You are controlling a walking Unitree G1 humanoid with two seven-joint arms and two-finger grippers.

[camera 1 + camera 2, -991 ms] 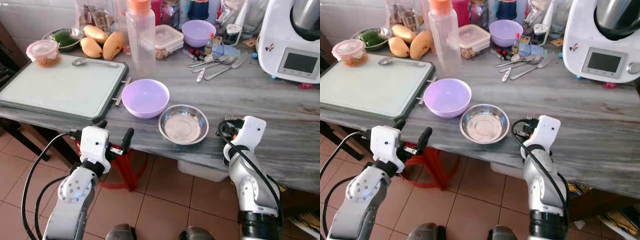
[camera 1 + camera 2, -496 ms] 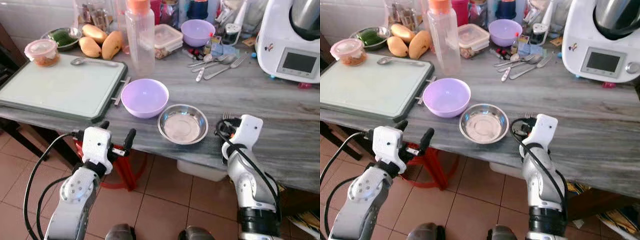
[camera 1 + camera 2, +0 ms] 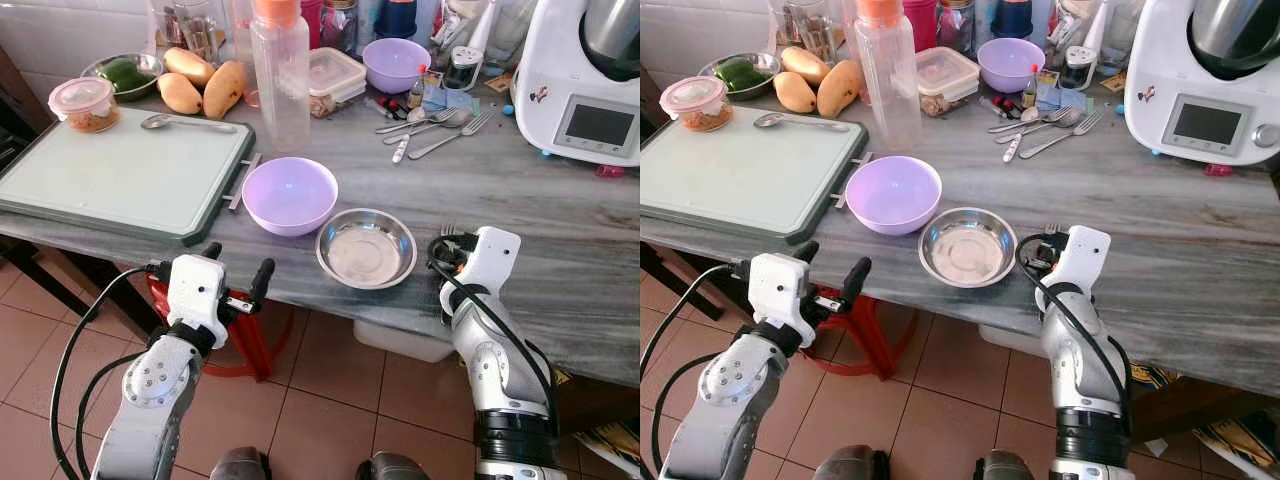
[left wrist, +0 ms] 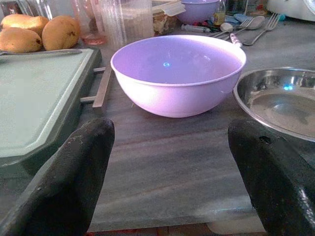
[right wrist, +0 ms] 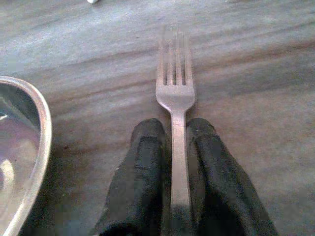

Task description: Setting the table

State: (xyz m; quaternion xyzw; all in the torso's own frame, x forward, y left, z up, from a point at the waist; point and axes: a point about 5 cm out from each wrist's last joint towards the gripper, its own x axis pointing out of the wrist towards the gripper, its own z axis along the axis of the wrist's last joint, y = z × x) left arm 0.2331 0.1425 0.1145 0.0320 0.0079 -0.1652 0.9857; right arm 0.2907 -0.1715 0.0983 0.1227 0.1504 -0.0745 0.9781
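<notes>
Left gripper (image 3: 236, 272) lower left of the head view, just below the counter (image 3: 560, 230) edge, fingers spread wide, holding nothing. Board (image 3: 120, 170) upper left. Purple bowl (image 3: 290, 194) mid-frame, steel bowl (image 3: 366, 247) just right of it and nearer the edge. Right gripper (image 5: 173, 147) lower right on the counter beside the steel bowl, fingers clamped on the fork (image 5: 175, 93) handle; fork lies flat, tines pointing away toward the back of the counter.
</notes>
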